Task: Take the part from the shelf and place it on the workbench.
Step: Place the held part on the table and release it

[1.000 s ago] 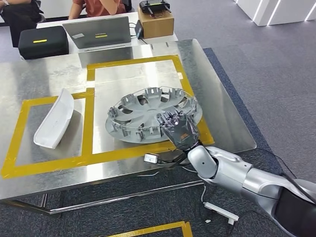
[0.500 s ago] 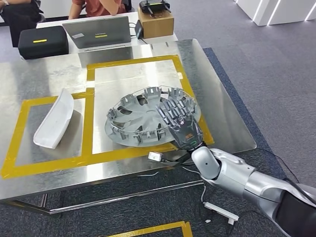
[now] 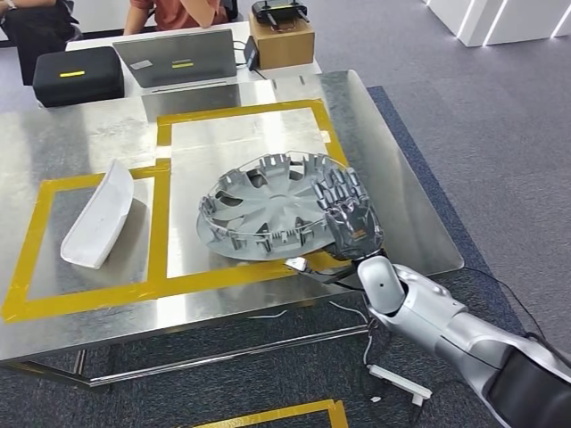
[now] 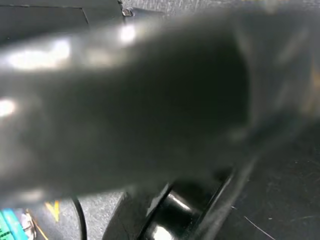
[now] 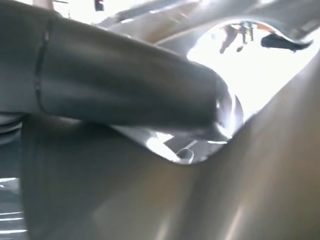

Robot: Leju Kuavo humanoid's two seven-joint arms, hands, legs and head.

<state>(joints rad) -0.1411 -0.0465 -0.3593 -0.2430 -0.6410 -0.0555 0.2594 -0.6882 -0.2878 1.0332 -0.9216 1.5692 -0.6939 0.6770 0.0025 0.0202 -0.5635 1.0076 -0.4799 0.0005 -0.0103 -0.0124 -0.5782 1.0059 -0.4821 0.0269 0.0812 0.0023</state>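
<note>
The right hand (image 3: 350, 217), fingers clasped over the near rim of the wheel cover (image 3: 273, 214), has carried it further onto the workbench (image 3: 397, 214) within the yellow tape (image 3: 158, 227), still tilted, so release looks close.

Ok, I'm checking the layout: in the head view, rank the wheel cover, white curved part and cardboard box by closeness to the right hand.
1. wheel cover: under the right hand.
2. cardboard box: far table edge.
3. white curved part: left taped box.
</note>
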